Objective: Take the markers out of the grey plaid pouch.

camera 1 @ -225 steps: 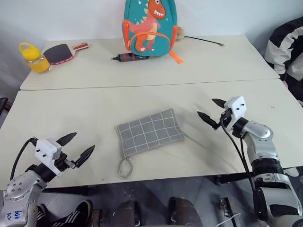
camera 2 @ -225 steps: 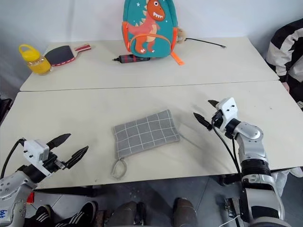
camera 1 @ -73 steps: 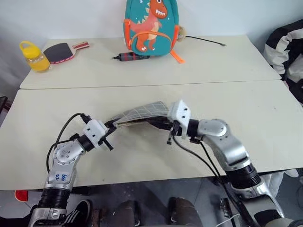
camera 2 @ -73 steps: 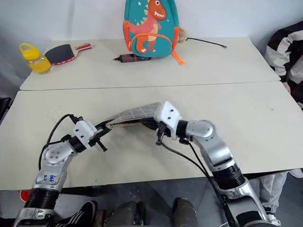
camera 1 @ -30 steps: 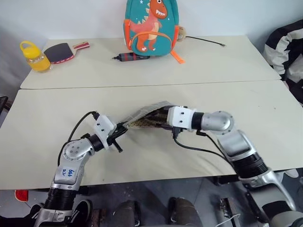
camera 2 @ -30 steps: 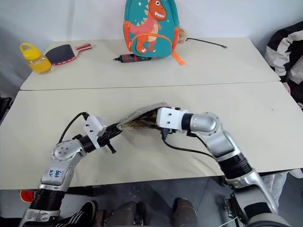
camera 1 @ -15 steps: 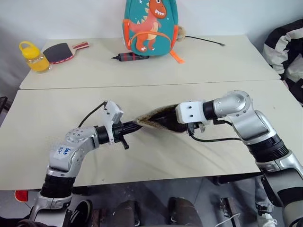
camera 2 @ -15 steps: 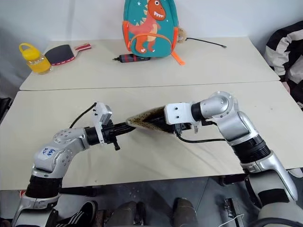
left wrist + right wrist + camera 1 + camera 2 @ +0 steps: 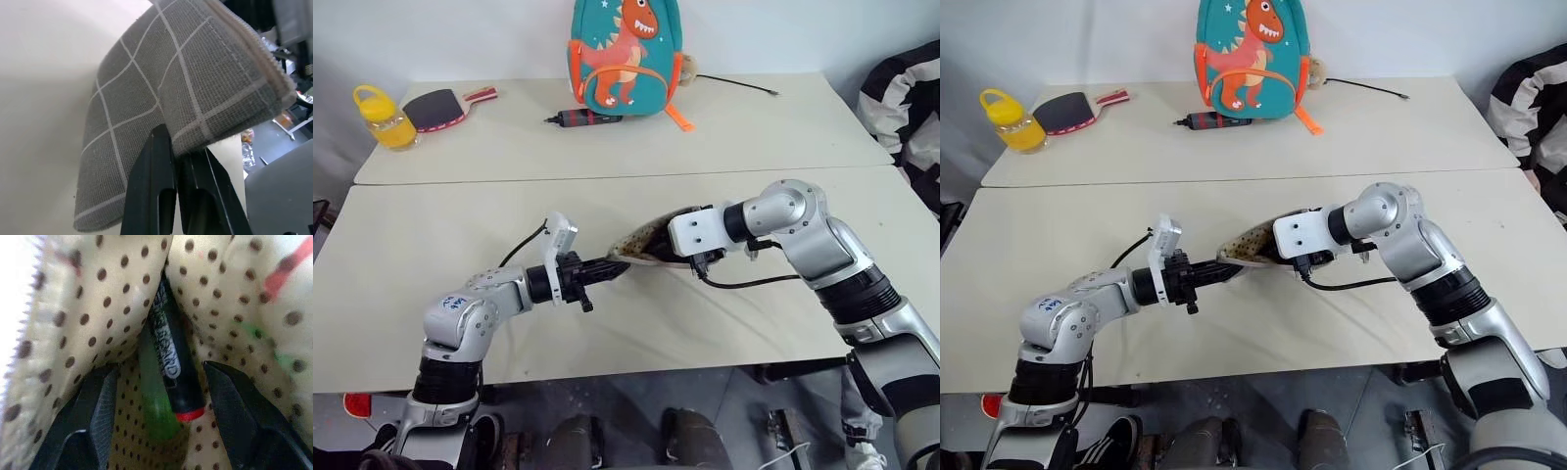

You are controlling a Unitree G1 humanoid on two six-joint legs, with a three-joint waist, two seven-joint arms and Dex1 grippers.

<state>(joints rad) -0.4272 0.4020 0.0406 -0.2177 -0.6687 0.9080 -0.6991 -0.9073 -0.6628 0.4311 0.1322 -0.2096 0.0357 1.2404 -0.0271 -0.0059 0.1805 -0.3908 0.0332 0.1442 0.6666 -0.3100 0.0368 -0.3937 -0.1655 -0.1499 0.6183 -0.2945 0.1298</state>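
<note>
Worktop (image 9: 431, 245), frame centre: pouch (image 9: 646, 240) now lifted, pinched by closed left end effector (image 9: 612, 266); open right end effector (image 9: 161, 396) now inside, straddling markers (image 9: 171, 367), none gripped.

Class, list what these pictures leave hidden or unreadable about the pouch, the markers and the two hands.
- Markers: in the right wrist view their far ends vanish in the folds of the dotted lining; how many there are cannot be told.
- Lettering on the black marker barrel: blurred.
- Right hand: in the head views its fingers are buried inside the grey plaid pouch.
- Left hand: shut on the pouch's edge; the fabric hides its fingertips.
</note>
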